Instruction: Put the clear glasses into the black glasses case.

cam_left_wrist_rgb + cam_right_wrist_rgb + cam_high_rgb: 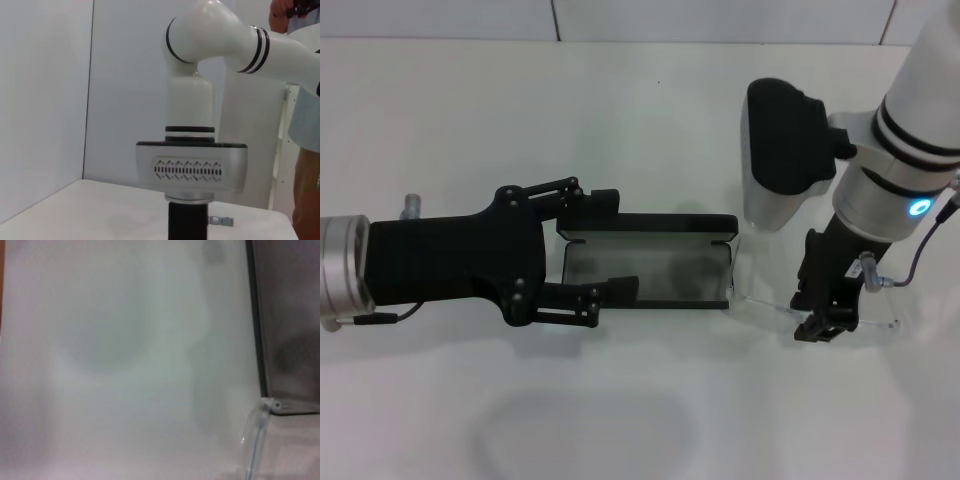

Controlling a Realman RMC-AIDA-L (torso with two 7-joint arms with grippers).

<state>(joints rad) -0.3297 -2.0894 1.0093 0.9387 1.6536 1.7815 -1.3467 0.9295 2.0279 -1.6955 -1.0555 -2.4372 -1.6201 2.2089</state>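
Note:
The black glasses case [660,268] lies open at the table's middle, grey lining up and lid [650,224] standing along its far side. My left gripper [612,246] is open, and its fingers [598,203] straddle the case's left end. The clear glasses [766,300] lie on the table just right of the case. My right gripper [824,326] points down onto their middle and is still partly open. The right wrist view shows a clear glasses arm [256,440] beside the case's edge [256,320]. The left wrist view shows neither object.
The white table [620,110] runs back to a pale wall. The left wrist view faces my right arm [192,115], which stands tall over the table. A person [306,125] is at the far right of that view.

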